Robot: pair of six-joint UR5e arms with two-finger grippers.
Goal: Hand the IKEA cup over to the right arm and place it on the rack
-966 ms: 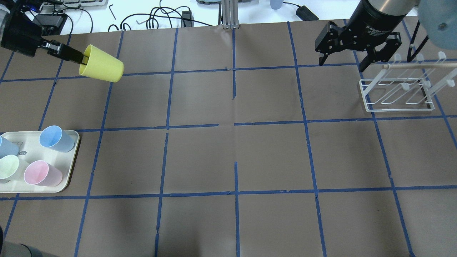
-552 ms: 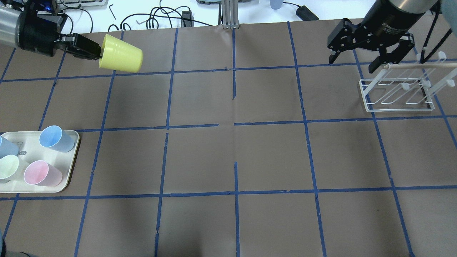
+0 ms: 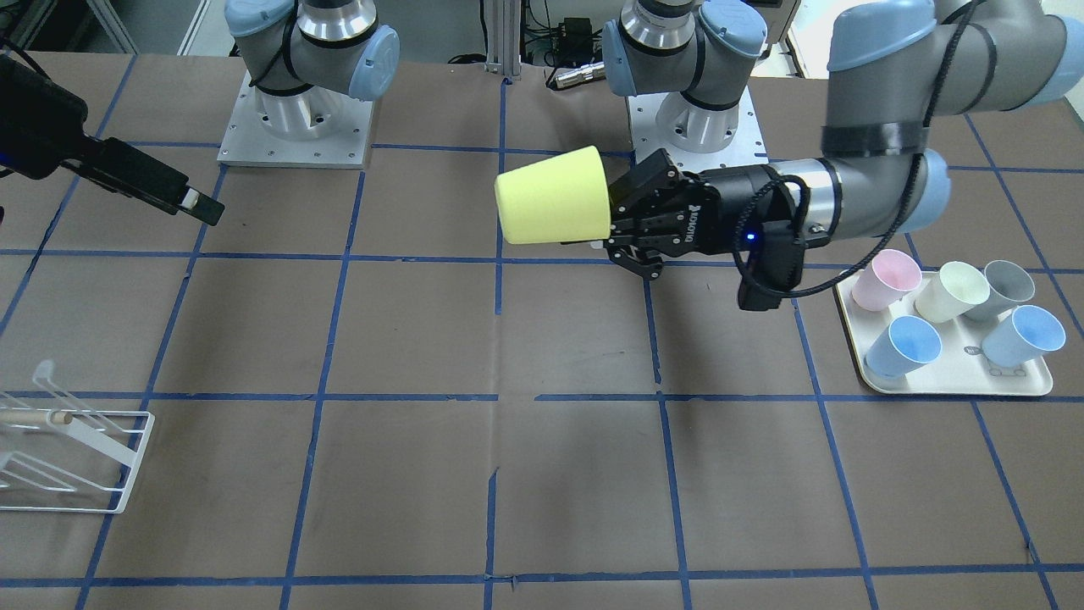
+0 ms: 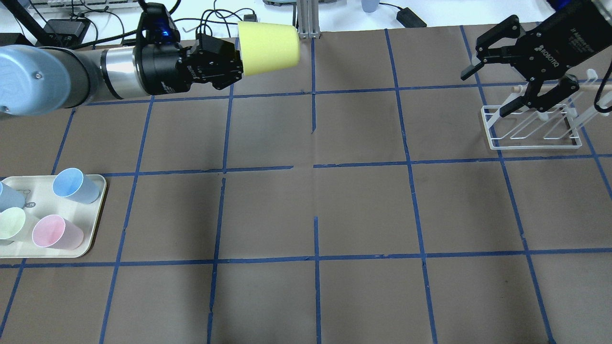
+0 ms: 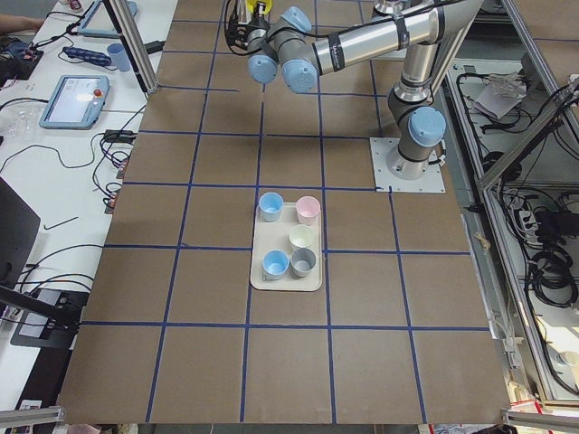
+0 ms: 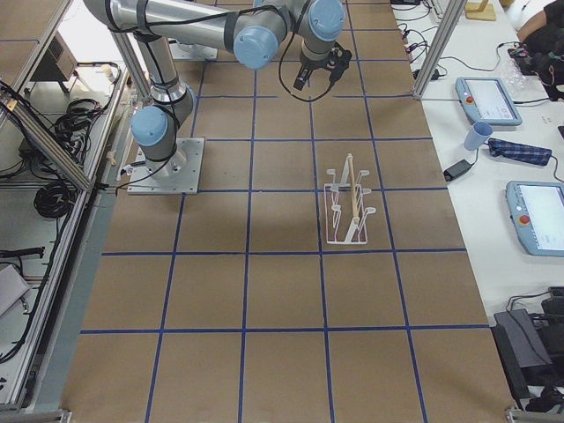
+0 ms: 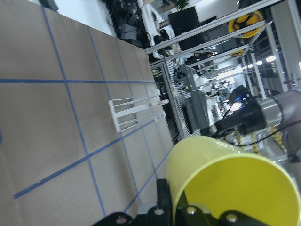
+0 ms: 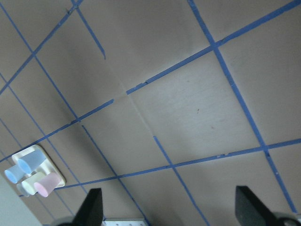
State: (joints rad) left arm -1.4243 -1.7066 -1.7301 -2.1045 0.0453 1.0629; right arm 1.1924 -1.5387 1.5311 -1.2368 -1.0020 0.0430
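The lemon-yellow IKEA cup lies on its side in the air, held at its rim by my left gripper, which is shut on it. It also shows in the front view, with the left gripper at its rim, and in the left wrist view. My right gripper is open and empty, high above the left end of the white wire rack. In the front view only one right finger shows, and the rack sits at the lower left.
A cream tray at the table's near left edge holds blue, pink and pale cups. Cables and a metal post lie beyond the far table edge. Blue tape lines grid the brown table.
My left arm has swung the yellow cup rightward toward the table's middle, staying shut on it. My right gripper has shifted right and turned over the rack, still open.
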